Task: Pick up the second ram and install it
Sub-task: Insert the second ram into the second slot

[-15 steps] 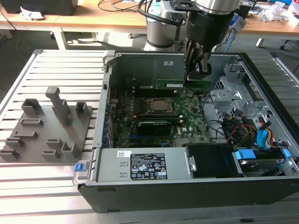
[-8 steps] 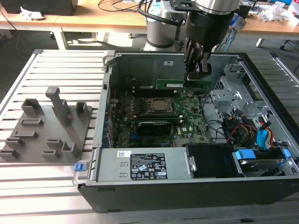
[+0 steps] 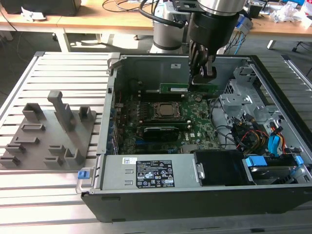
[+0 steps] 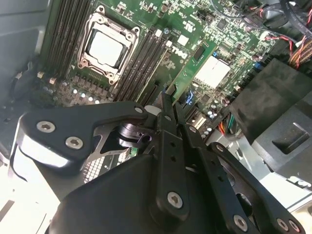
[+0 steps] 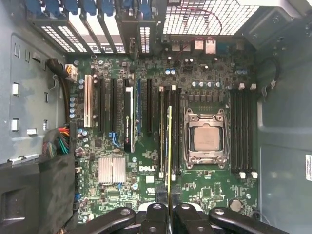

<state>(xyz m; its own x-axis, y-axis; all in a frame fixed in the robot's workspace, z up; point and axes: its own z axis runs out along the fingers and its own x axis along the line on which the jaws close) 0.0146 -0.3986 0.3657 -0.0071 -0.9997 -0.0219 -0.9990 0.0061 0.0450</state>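
End effector gripping second ram, long narrow green stick

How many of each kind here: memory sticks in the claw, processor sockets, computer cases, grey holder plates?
RAM stick held in the claw: 1
CPU socket: 1
computer case: 1
grey holder plate: 1
Total: 4

Matt black metal gripper, smooth green circuit-board second ram
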